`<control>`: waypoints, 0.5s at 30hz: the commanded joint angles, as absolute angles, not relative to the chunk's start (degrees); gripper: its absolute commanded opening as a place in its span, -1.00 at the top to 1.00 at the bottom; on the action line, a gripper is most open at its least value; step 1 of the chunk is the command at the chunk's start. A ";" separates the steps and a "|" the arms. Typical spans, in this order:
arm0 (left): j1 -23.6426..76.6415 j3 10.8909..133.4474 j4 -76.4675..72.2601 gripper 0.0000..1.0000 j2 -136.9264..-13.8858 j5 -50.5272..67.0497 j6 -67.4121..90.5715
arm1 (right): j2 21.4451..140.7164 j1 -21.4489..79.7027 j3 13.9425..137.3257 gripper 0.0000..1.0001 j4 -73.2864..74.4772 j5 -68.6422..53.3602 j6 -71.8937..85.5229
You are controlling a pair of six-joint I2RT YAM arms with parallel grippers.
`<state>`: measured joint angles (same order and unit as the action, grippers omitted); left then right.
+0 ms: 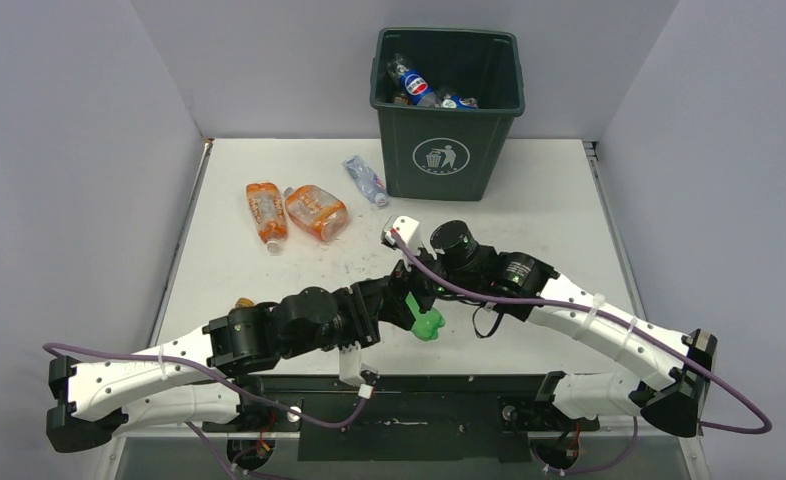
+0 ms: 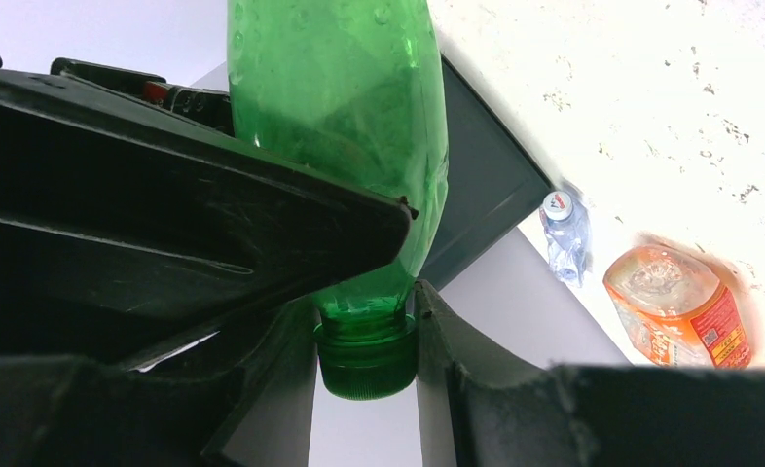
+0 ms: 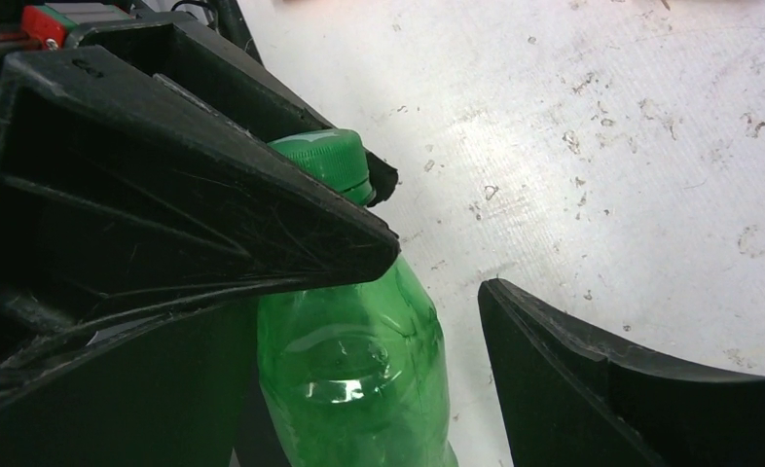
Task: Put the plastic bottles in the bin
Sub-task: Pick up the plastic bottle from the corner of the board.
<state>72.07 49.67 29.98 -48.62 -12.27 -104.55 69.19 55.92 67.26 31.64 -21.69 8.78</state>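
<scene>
A green bottle [image 1: 427, 323] hangs at the middle front of the table, between both grippers. My left gripper [image 2: 364, 362] is shut on its neck and cap [image 2: 363, 365]; it shows in the top view [image 1: 407, 306]. My right gripper [image 3: 437, 268] is open around the green bottle's body [image 3: 359, 370], one finger against it and the other finger [image 3: 593, 389] apart from it. The dark green bin [image 1: 449, 150] stands at the back and holds several bottles [image 1: 414, 85]. Two orange bottles [image 1: 266, 212] [image 1: 316, 212] and a clear bottle [image 1: 366, 180] lie on the table left of the bin.
The bin's wall [image 2: 486, 185], the clear bottle [image 2: 564, 233] and an orange bottle [image 2: 675, 306] show in the left wrist view. A bit of orange [image 1: 244, 302] shows beside the left arm. Grey walls enclose the table on three sides.
</scene>
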 commanded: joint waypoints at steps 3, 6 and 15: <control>72.69 51.90 25.94 1.00 -47.84 -11.25 -104.32 | 70.70 57.02 67.02 -0.40 28.97 -18.76 9.24; 72.77 51.70 25.46 0.99 -47.35 -11.17 -103.88 | 70.27 57.02 66.81 -0.05 28.77 -17.99 9.94; 72.71 49.31 18.42 -0.95 -43.37 -10.80 -93.90 | 62.86 56.82 64.89 0.22 26.20 -10.91 12.73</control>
